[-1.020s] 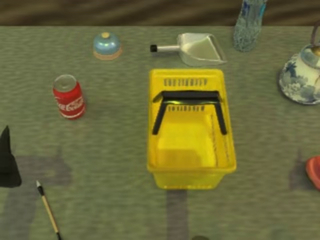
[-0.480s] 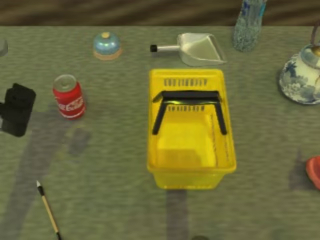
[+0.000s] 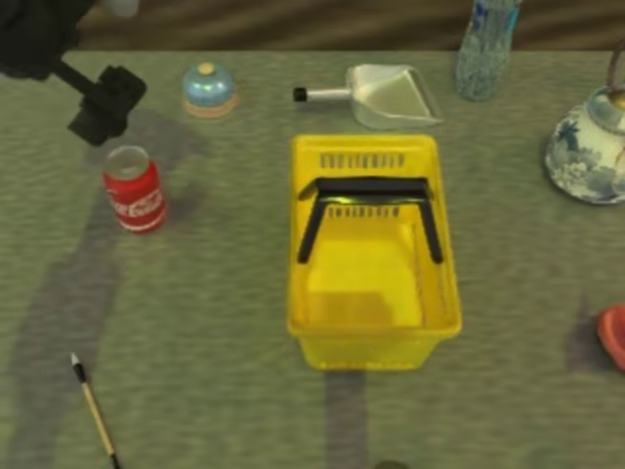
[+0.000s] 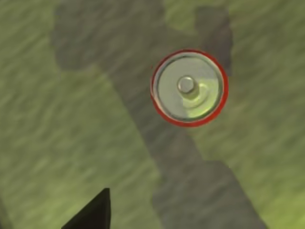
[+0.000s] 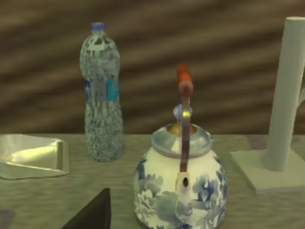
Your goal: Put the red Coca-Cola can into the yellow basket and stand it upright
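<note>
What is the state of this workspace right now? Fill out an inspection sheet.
Surface: green table, arm shadows across its left side.
Job's things: red Coca-Cola can upright at left, outside the yellow basket; basket at centre, nothing in it, handles raised.
Clutter: bell, grey dustpan, water bottle, blue-and-white kettle, red dish, brush.
Grippers: left gripper above the table just beyond the can, not touching; right gripper not in the top view.
Cables: nothing seen.
Surroundings: brown striped backdrop; white stand by the kettle.

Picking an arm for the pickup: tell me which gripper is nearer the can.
Left. The left gripper hovers just beyond the can, at the table's far left. The right gripper is out of the top view; its wrist camera faces the teapot on the right.
</note>
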Robot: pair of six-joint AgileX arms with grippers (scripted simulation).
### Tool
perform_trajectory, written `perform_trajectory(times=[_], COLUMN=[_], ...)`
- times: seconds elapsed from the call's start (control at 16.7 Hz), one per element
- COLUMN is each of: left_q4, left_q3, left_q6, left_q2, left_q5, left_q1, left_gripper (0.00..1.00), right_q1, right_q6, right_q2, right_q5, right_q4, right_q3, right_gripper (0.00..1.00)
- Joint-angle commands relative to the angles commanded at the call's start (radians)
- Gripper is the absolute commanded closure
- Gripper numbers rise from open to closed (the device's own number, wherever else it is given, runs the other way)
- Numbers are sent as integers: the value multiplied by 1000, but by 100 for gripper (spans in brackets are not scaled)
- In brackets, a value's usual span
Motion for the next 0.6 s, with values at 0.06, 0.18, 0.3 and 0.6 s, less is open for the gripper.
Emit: perform_trajectory(times=[0.06,0.18,0.3,0.6], left_q4=[-42,-116,-176,-257], left_q3=[80,221,338,498], left_q6=[24,66,102,146], left_q2=[97,274,423,616], left_q5=[-4,-14,-25,-46], left_q1=[-1,-1,1,10], left_gripper=[0,0,0,0], right_q1=[0,0,0,0], right_q6=[0,0,0,0], right_q2=[0,0,0,0], right_q5=[0,0,0,0], right_q4=[0,0,0,0], right_q3=[0,0,0,0], right_gripper=[0,0,0,0])
